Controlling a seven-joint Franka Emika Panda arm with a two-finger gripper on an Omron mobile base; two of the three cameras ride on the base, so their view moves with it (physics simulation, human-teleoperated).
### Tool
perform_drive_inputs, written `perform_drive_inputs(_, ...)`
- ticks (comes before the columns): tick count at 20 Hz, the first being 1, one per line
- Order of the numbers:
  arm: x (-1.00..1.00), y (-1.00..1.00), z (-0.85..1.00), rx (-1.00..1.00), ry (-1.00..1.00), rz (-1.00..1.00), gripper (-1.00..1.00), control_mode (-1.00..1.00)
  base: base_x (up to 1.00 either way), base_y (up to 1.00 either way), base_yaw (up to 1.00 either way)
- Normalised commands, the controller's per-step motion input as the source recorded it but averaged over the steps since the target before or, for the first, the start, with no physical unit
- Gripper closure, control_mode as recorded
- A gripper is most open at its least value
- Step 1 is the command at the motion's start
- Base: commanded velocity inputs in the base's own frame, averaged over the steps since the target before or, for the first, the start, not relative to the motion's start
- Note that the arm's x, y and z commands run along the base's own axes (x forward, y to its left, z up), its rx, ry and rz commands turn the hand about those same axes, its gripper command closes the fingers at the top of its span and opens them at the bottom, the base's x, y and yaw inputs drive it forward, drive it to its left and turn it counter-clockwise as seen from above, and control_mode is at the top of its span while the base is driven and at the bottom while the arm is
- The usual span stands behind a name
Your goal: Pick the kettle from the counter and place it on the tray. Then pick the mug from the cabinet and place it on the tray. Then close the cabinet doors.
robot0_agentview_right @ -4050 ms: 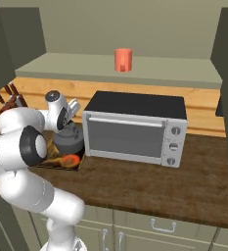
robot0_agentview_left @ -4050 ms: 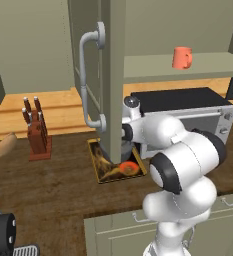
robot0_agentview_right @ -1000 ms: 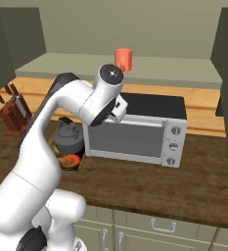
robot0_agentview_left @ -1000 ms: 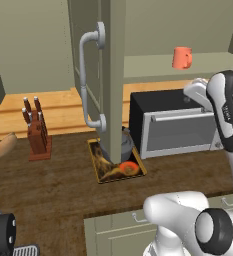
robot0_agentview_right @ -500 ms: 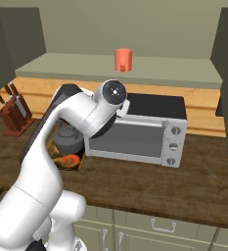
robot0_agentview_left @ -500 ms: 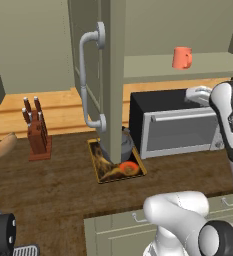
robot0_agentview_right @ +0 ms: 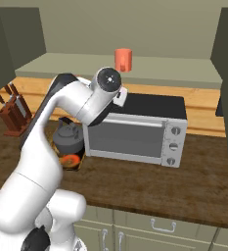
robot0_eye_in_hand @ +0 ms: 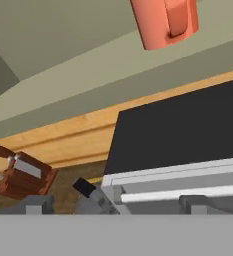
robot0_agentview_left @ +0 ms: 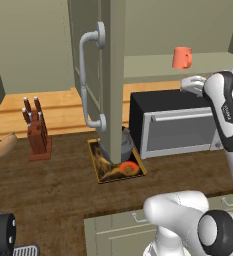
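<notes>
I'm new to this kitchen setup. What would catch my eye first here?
The orange mug stands alone on the pale cabinet shelf, the brightest thing around. Below it a big toaster oven sits on the dark counter, with the white arm's hand raised above it. Left of the oven, the kettle sits on the tray.

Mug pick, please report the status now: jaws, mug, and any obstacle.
Gripper state not readable, holding nothing. Mug upright on the cabinet shelf, untouched. Kettle already on tray. Toaster oven sits directly below the approach.

Kitchen: toaster oven (robot0_agentview_right: 135, 130), knife block (robot0_agentview_left: 37, 134), wood counter (robot0_agentview_left: 58, 190).
</notes>
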Motion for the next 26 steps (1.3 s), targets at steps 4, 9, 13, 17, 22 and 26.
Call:
perform_drive_inputs(4,0.56,-0.18,0.55,-0.02,0.03,0.03,-1.0,-1.0,0.0,0.0,0.0)
perform_drive_inputs(9,0.57,-0.11,0.27,0.0,0.0,0.07,-1.0,-1.0,0.0,0.0,0.0)
perform_drive_inputs(13,0.4,-0.06,0.21,0.0,0.0,0.05,-1.0,-1.0,0.0,0.0,0.0)
perform_drive_inputs(17,0.26,-0.11,0.13,0.0,0.0,0.02,-1.0,-1.0,0.0,0.0,0.0)
perform_drive_inputs(22,0.19,-0.25,0.02,-0.01,0.0,0.0,-1.0,-1.0,0.0,0.0,0.0)
perform_drive_inputs(26,0.28,-0.17,0.0,0.0,0.0,0.0,-1.0,-1.0,0.0,0.0,0.0)
